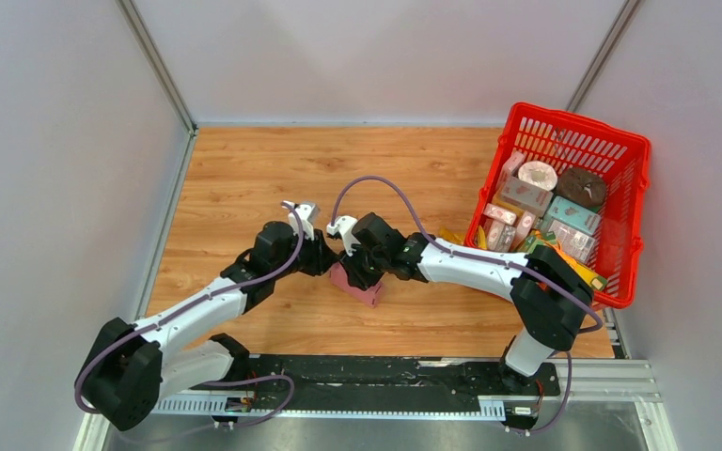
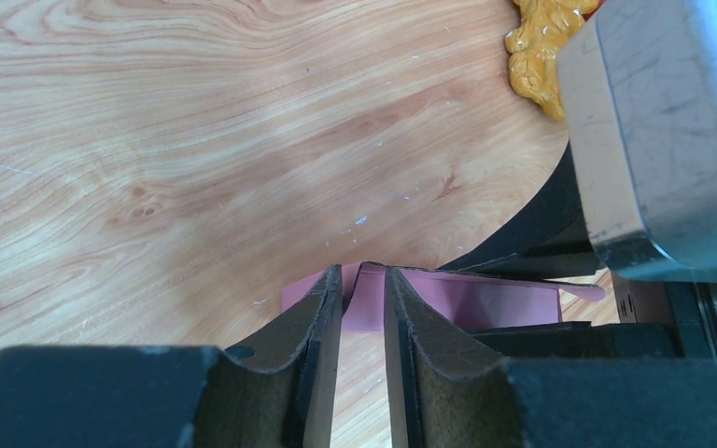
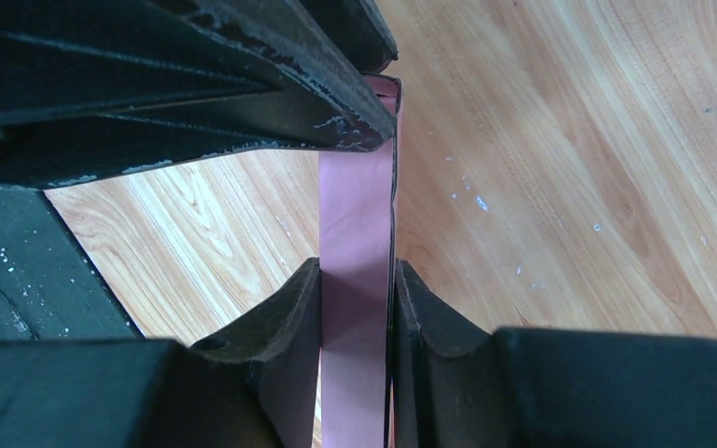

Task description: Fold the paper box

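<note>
Right tool (image 3: 357, 280) grips paper box (image 3: 355, 210); red basket (image 1: 583, 124) holds cartons (image 1: 526, 195)

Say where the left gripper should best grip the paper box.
Likely the free flap edge of the paper box facing the left gripper, coming from the left with jaws straddling the thin card; the right gripper clamps a panel on the other side.

Red mesh basket (image 1: 635, 225) of cartons (image 1: 526, 195) sits on wooden table (image 1: 244, 178).
</note>
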